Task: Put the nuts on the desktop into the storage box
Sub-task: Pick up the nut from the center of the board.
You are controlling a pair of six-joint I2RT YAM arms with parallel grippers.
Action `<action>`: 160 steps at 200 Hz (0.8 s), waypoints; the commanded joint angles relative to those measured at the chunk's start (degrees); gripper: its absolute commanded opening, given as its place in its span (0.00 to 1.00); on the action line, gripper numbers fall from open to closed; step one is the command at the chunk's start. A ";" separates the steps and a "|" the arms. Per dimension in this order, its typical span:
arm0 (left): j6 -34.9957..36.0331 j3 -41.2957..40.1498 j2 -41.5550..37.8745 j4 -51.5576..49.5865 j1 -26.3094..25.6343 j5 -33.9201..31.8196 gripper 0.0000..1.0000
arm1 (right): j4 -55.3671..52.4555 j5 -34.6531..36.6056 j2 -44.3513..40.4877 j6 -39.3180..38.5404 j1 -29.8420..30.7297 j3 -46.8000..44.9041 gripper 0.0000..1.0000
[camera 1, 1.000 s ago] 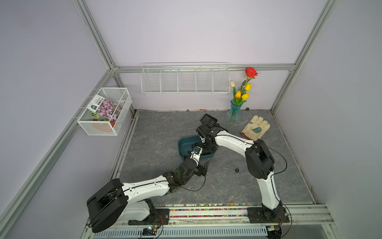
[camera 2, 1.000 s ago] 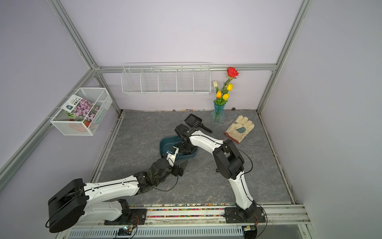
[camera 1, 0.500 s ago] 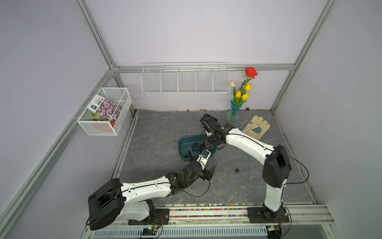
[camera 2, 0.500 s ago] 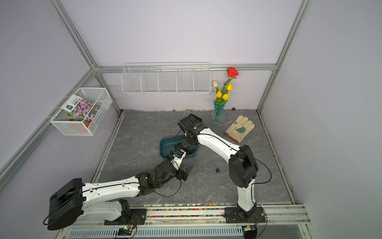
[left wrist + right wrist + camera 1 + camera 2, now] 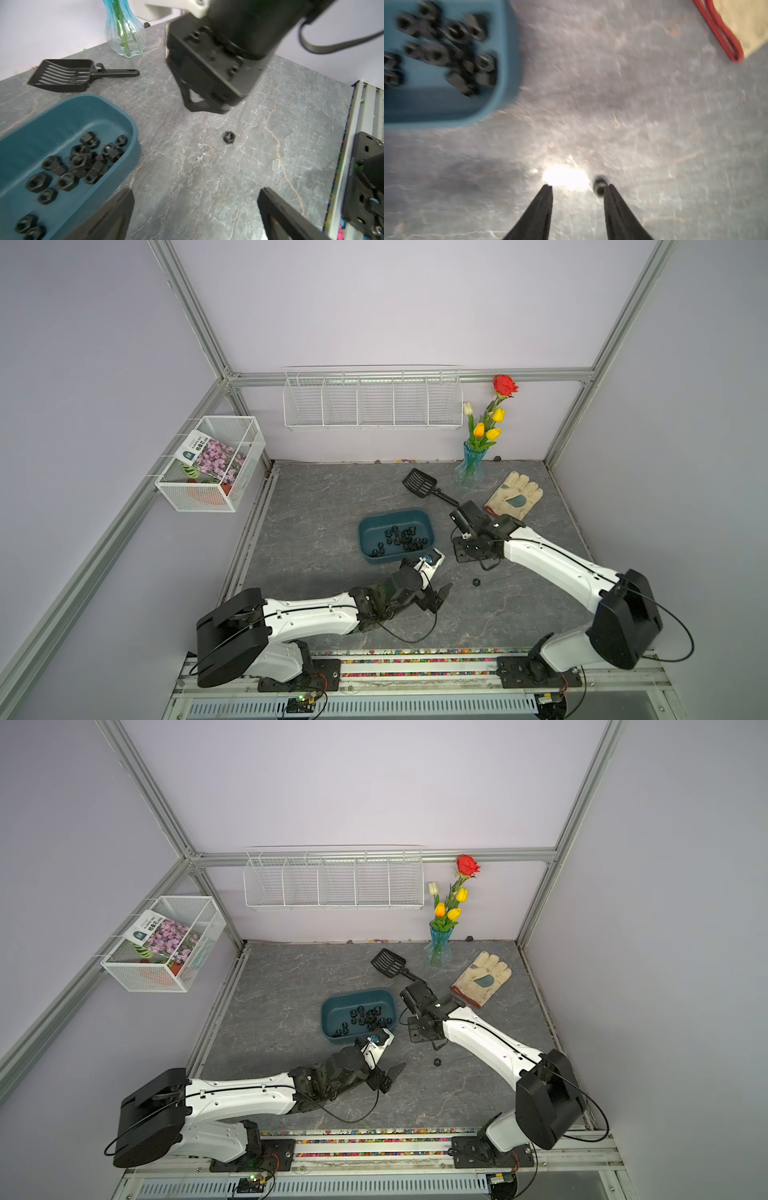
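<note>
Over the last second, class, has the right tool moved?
Yes. The right tool has swung off the blue box, sideways and away from it, toward the lone nut on the table.

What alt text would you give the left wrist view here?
One black nut lies alone on the grey desktop, the right hand hanging just beyond it, not touching. The teal storage box beside it holds a heap of nuts; the left hand, open, frames the foreground.

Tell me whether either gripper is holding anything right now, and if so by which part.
Nothing is held. The left gripper and right gripper both stand open and empty; one nut lies loose on the desktop.
</note>
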 commanded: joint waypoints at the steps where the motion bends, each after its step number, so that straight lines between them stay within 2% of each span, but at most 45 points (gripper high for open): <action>1: 0.32 2.16 2.24 2.67 -0.49 3.22 0.98 | 0.90 0.89 -4.29 2.77 -1.33 -5.25 0.45; 35: -0.57 3.21 5.62 5.16 -0.62 5.81 0.98 | 3.03 -1.24 -7.60 4.61 -2.39 -12.18 0.46; 74: -1.06 4.61 9.46 5.65 -1.47 6.60 0.98 | 8.79 -4.92 -6.38 6.68 -2.97 -18.52 0.46; 160: -1.75 5.02 12.01 5.96 -2.14 7.61 0.98 | 13.31 -5.62 -1.63 7.03 -3.66 -20.88 0.45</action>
